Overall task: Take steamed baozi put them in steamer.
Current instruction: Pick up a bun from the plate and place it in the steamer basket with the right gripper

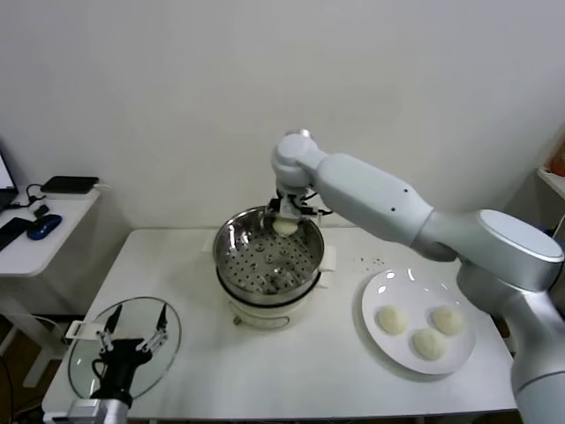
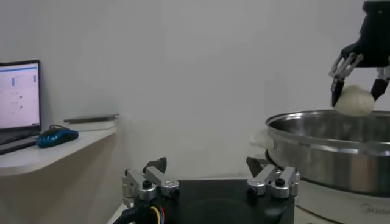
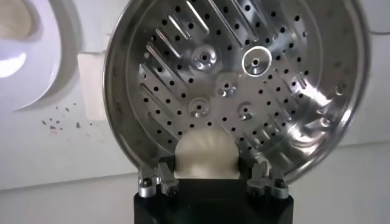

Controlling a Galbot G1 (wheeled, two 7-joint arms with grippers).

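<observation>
Low at the bench's near corner, the left end effector [image 1: 132, 340] idles with fingers spread over a glass lid [image 1: 93, 367]. Right end effector [image 1: 289, 215] grasps one baozi [image 1: 285, 226], apparently just above the steamer [image 1: 267, 261] rim. Three baozi [image 1: 426, 329] sit on the white plate [image 1: 374, 299].

White table [image 1: 194, 265], glass lid [image 1: 93, 353], white plate [image 1: 388, 296], side desk [image 1: 53, 230], blue mouse [image 1: 42, 226]

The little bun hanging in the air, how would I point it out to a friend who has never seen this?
Find the shiny steel steamer mid-table. Above its far rim, the right gripper on the white arm pinches one cream bun between its fingers. The other three buns lie on the white plate.
</observation>
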